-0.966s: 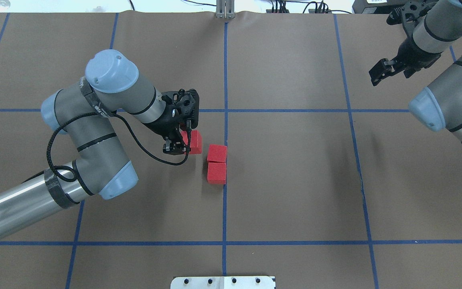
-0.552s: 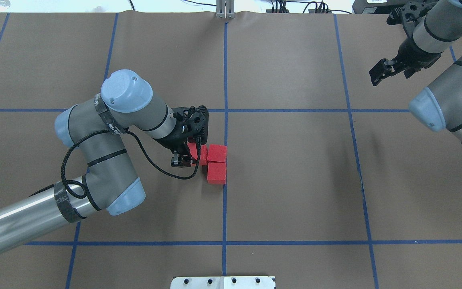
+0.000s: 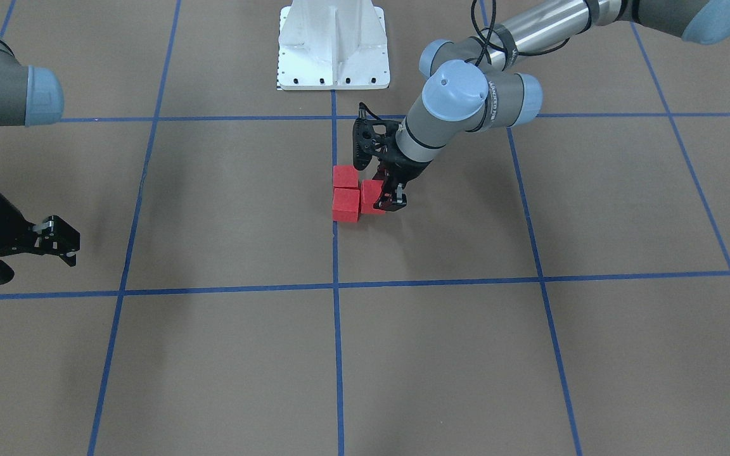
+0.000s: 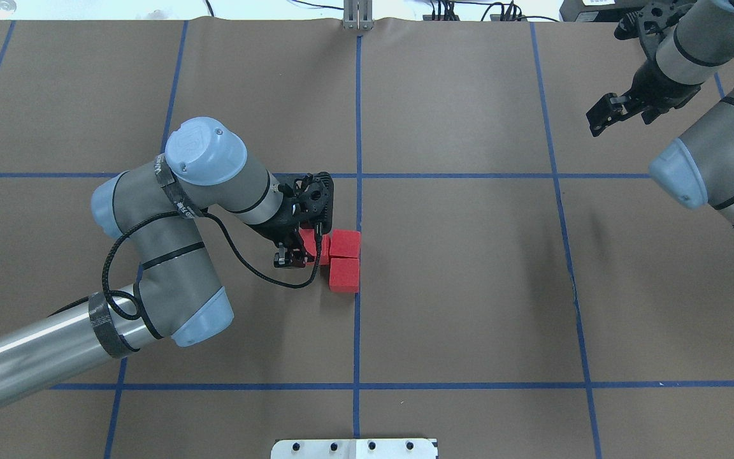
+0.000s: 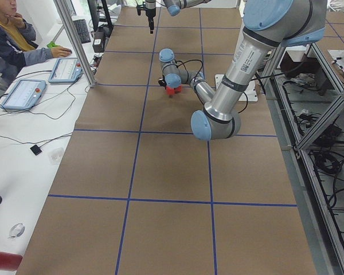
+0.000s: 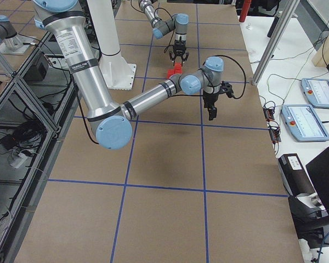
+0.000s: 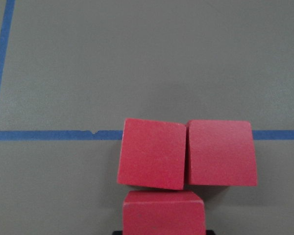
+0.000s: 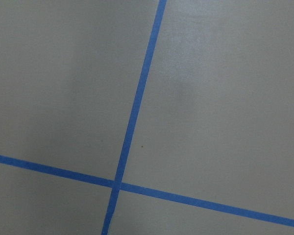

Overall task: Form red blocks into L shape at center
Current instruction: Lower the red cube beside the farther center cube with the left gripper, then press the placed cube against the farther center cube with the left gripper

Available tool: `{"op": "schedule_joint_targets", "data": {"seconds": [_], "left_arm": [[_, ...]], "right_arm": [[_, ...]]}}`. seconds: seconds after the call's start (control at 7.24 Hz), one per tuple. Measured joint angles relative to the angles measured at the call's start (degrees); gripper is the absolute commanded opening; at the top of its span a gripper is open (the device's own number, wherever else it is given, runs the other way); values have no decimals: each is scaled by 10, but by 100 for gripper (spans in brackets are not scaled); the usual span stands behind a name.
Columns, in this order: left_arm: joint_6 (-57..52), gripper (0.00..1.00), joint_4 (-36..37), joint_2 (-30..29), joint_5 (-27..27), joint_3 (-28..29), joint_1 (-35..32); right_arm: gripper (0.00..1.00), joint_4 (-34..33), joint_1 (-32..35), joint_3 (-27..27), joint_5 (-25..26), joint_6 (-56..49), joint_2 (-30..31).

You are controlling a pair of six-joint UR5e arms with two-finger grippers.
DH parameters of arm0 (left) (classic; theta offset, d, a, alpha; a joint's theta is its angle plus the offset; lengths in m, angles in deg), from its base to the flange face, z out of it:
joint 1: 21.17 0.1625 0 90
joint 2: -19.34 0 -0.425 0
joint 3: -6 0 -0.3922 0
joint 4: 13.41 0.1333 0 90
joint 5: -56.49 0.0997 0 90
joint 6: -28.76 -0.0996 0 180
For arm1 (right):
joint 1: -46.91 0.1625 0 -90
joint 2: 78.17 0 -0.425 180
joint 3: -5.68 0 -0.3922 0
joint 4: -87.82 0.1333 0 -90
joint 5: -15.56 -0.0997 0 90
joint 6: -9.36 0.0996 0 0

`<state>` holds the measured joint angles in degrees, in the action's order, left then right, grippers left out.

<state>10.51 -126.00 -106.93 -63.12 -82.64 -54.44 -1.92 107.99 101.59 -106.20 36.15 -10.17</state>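
Overhead exterior: left gripper [image 4: 302,251] is down at table [image 4: 469,287] level, jaws clenched on one red cube, the held block [image 4: 308,241]. Two more cubes sit in a column, far block [image 4: 345,243] and near block [image 4: 344,275], touching each other. Their right edges are on the center line [image 4: 357,127]. Held block is on the left of the far block, right against it or a hair off; I cannot tell which from here. The three read as an L with its corner at the far block, hard by the middle line and between the two cross lines.

Left wrist view: two cubes side by side on the blue tape, the left one slightly skewed. Held block [image 7: 162,211] is directly below that left one, with a thin dark seam between them. Gripper fingertips are just visible here at the bottom edge.

Front view: same layout mirrored. Held block [image 3: 370,190] is on the view's right of the column, left gripper [image 3: 383,194] around it, wrist tilted. Cannot tell if the cube's underside is fully on the table.

Right gripper [image 4: 601,116] hangs over the far right part of the table, well apart from the cubes — jaws spread, nothing between them. Its wrist camera shows only brown surface and a tape crossing [image 8: 116,185].

White base [image 3: 333,38] sits at the robot's edge of the table, well apart from the L.
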Motion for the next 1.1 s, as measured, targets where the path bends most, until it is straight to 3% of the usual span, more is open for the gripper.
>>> {"op": "schedule_joint_targets", "data": {"seconds": [1.1], "left_arm": [[0,0,1,0,15,2,7]], "right_arm": [[99,0,0,-4,0,0,-3]]}}
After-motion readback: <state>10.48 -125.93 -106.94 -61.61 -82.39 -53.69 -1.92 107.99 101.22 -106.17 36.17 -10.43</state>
